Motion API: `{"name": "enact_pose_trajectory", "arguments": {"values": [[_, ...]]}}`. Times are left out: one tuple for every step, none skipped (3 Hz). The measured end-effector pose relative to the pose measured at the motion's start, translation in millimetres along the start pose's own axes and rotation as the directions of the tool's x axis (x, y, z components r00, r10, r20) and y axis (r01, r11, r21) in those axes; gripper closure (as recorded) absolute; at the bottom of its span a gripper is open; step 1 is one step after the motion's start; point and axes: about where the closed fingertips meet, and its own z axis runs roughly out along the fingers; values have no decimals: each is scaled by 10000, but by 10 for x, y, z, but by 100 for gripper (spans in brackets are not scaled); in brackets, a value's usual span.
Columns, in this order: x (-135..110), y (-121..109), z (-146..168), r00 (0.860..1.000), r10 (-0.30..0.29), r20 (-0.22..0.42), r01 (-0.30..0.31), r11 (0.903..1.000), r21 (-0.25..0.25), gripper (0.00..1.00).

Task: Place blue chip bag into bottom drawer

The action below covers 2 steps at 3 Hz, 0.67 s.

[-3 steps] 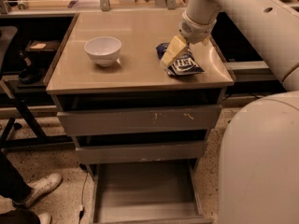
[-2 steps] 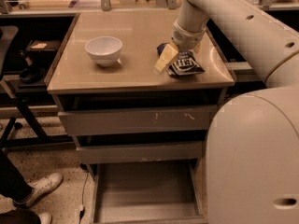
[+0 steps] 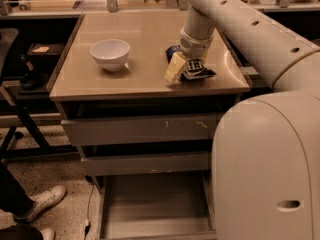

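The blue chip bag (image 3: pixel 199 72) lies crumpled on the cabinet top near its right front corner, its white label panel showing. My gripper (image 3: pixel 184 70) is down at the bag's left side, touching or just over it, with the arm reaching in from the upper right. The bottom drawer (image 3: pixel 155 209) is pulled out below the cabinet, its flat grey floor bare. The far part of the bag is hidden by the gripper.
A white bowl (image 3: pixel 110 54) stands on the cabinet top (image 3: pixel 145 31) to the left. The upper drawer (image 3: pixel 145 130) and the middle drawer (image 3: pixel 150 163) are shut. My white body (image 3: pixel 267 174) fills the right. A person's shoe (image 3: pixel 46 200) is at the lower left.
The arm has swung left and my gripper has shifted slightly left and lower at the bag. The bag stays on the cabinet top.
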Motion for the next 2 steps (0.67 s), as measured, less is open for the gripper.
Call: {"name": "enact_pose_trajectory", "arguments": {"values": [[-1,0,2,10000,-1,1,1,10000,0,42],[-1,0,2,10000,-1,1,1,10000,0,64]]}}
